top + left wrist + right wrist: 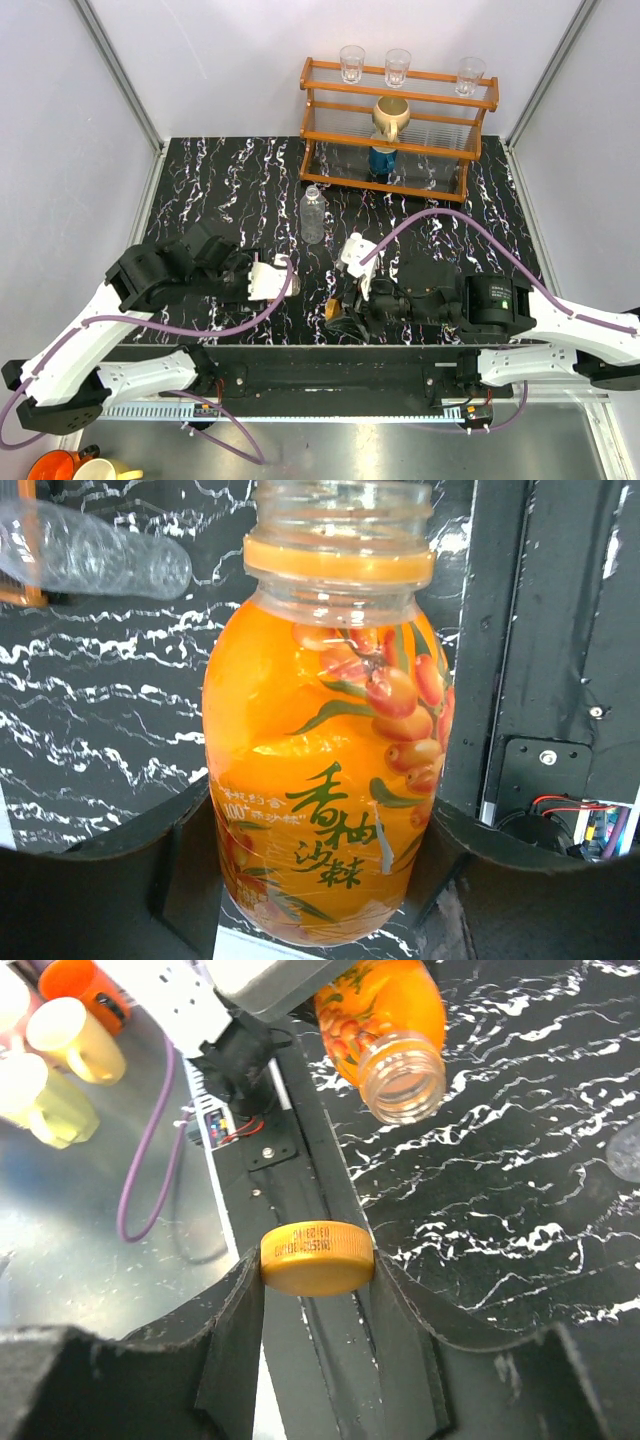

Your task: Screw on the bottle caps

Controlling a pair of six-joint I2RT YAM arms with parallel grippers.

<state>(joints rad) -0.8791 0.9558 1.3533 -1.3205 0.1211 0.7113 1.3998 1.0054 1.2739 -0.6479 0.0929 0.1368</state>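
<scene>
My left gripper [285,282] [325,880] is shut on the orange bottle [320,730], one finger on each side of its lower body. The bottle's threaded mouth is open, and it also shows in the right wrist view [385,1020]. My right gripper [340,318] [317,1260] is shut on the orange cap [317,1257] and holds it by the rim, apart from the bottle mouth, over the table's near edge. The clear ribbed bottle [312,215] [90,550] stands mid-table beyond both grippers. I cannot make out the blue cap.
A wooden rack [400,100] at the back holds three clear glasses [397,66], a tan mug [392,115] and a blue object [382,160] beneath it. Orange and yellow cups [70,1030] sit below the table's near edge. White walls enclose the table.
</scene>
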